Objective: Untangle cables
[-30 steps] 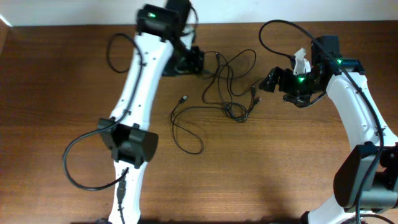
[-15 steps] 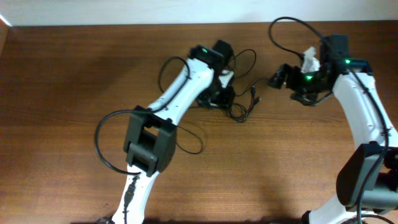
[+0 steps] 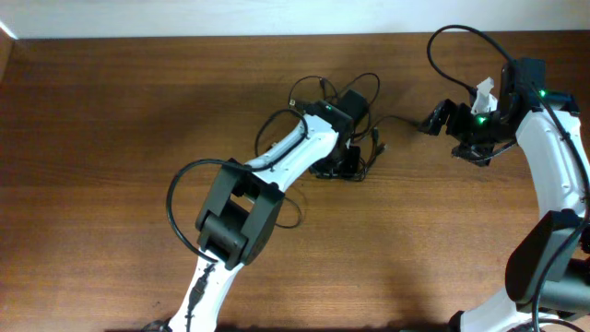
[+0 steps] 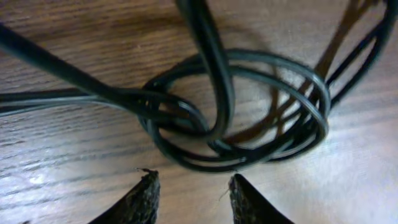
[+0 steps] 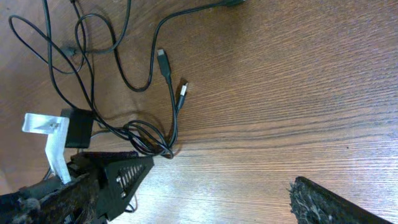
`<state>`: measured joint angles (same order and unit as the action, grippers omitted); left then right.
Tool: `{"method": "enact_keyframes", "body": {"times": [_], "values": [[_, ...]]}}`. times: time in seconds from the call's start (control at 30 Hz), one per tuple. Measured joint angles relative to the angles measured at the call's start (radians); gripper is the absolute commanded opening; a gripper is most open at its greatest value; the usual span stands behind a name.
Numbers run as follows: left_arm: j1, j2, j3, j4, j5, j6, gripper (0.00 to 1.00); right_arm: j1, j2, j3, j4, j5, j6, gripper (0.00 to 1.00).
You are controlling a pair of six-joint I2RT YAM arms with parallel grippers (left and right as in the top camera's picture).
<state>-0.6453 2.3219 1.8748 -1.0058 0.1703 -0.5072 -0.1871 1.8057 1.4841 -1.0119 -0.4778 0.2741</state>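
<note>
The cables (image 3: 379, 140) are thin black cords heaped at the table's back centre, with loops reaching toward the far edge. My left gripper (image 3: 347, 170) is down on the heap's near side. In the left wrist view its fingertips (image 4: 148, 194) stand a little apart over bare wood, open, and a knot of cables (image 4: 214, 68) lies just ahead of them. My right gripper (image 3: 431, 118) hovers right of the heap, wide open and empty (image 5: 217, 186). Its view shows two plug ends (image 5: 164, 63) and the knot (image 5: 149, 140) beside the left finger.
The brown wooden table (image 3: 111, 138) is bordered by a white wall along the far edge. The left arm's white links (image 3: 286, 161) stretch from the near edge up to the heap. Thick black arm wires loop beside each arm (image 3: 180, 217).
The left arm swung from the back left over and down onto the tangle, its jaws narrowing. The right gripper drew back to the right, still wide open.
</note>
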Motion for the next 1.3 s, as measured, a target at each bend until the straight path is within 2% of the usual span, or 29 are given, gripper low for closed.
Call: {"method": "enact_keyframes", "body": {"times": [0.17, 0.33, 0.37, 0.53, 0.63, 0.87, 1.1, 1.3], "values": [[-0.005, 0.000, 0.000, 0.090, -0.061, -0.091, 0.40, 0.000, 0.000, 0.000, -0.018, 0.005, -0.017, 0.98], [-0.005, 0.001, 0.000, 0.098, -0.104, -0.119, 0.39, 0.000, 0.000, 0.000, -0.024, 0.010, -0.039, 0.98], [-0.005, 0.005, 0.000, 0.097, -0.114, -0.121, 0.36, 0.000, 0.000, 0.000, -0.024, 0.010, -0.042, 0.98], [-0.005, 0.018, 0.000, 0.079, -0.129, -0.129, 0.09, 0.000, 0.000, 0.000, -0.025, 0.010, -0.043, 0.98], [-0.005, 0.018, 0.002, 0.079, -0.129, -0.137, 0.00, 0.000, 0.000, 0.000, -0.025, 0.010, -0.043, 0.98], [-0.005, 0.021, 0.101, -0.049, -0.134, -0.110, 0.00, 0.000, 0.000, 0.000, -0.025, 0.010, -0.046, 0.98], [-0.005, 0.010, 0.402, -0.205, -0.093, -0.014, 0.00, 0.012, 0.000, 0.000, -0.065, 0.010, -0.048, 0.98], [-0.005, -0.034, 0.593, -0.262, -0.072, 0.014, 0.00, 0.127, 0.000, -0.001, -0.064, -0.086, -0.121, 0.98]]}}
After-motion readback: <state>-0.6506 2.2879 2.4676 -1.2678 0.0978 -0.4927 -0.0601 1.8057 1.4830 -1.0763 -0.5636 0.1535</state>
